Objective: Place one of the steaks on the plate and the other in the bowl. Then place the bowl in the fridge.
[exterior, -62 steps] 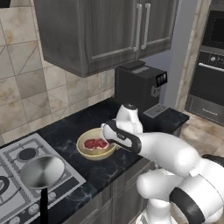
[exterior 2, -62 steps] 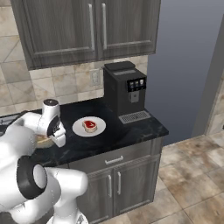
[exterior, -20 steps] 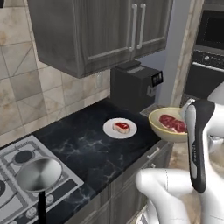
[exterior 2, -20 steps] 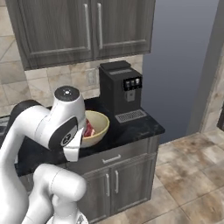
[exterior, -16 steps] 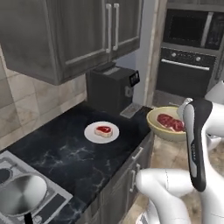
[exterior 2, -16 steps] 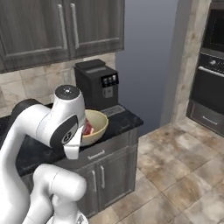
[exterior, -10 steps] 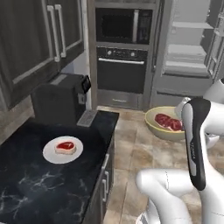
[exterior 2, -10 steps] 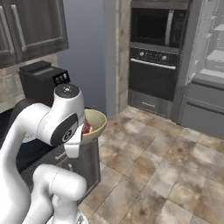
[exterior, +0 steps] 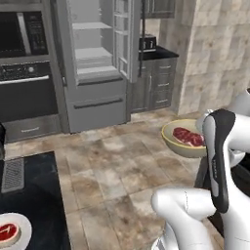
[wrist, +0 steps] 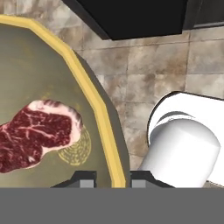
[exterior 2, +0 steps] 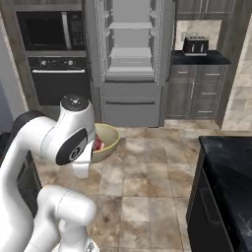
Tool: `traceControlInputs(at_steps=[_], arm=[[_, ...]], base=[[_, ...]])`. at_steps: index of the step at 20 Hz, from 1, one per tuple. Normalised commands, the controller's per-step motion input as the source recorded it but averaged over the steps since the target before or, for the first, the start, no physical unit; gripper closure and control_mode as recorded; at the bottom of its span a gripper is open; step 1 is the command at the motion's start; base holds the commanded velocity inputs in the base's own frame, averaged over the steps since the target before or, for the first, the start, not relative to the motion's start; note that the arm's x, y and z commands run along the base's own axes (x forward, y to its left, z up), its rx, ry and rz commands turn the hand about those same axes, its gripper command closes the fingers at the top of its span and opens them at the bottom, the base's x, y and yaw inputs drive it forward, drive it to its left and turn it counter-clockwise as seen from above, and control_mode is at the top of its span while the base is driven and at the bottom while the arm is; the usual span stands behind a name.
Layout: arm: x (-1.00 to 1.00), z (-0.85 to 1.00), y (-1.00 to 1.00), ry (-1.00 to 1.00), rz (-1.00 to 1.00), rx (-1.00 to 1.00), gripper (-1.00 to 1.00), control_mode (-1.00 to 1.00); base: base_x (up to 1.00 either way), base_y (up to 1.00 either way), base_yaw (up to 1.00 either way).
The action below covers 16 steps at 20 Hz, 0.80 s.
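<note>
Two steaks, one bowl, one plate and one fridge make up the scene. The first steak (wrist: 35, 133) lies flat inside the yellow-tan bowl (wrist: 94, 105), which the robot's hand (wrist: 113, 178) carries above the tiled floor (exterior: 112, 166), its two fingertips clamped together on the bowl's rim (one tip inside the wall, one outside). The second steak (exterior: 6, 232) rests on the white plate (exterior: 20, 228) on the dark desk (exterior: 34, 205), well apart from the bowl.

The left base view takes in both steaks at once, with the bowl held beside the white arm. The right base view shows the bowl (exterior 2: 107, 142) half hidden behind the arm, a sliver of red meat visible at its edge. The hand view gives the marbling of the meat and the grip on the rim up close.

The fridge (exterior 2: 132, 64) stands straight ahead with its upper doors swung open, pale shelves bare inside, lower drawers shut. A black wall oven (exterior 2: 51, 54) stands to its left, and a toaster (exterior 2: 195, 46) sits on the far desk to its right.
</note>
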Motion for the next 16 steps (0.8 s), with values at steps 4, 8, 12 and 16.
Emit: traceControlInputs(at_steps=[4, 8, 12, 16], arm=[[0.00, 0.00, 0.00, 0.00, 0.00, 0.00, 1.00, 1.00], [0.00, 0.00, 0.00, 0.00, 0.00, 0.00, 1.00, 1.00], [0.00, 0.00, 0.00, 0.00, 0.00, 0.00, 1.00, 1.00], [0.00, 0.00, 0.00, 0.00, 0.00, 0.00, 1.00, 1.00]], base=[[0.66, -0.01, -0.37], [0.97, -0.01, 0.04], [1.00, 0.00, 0.12], [1.00, 0.00, 0.13]])
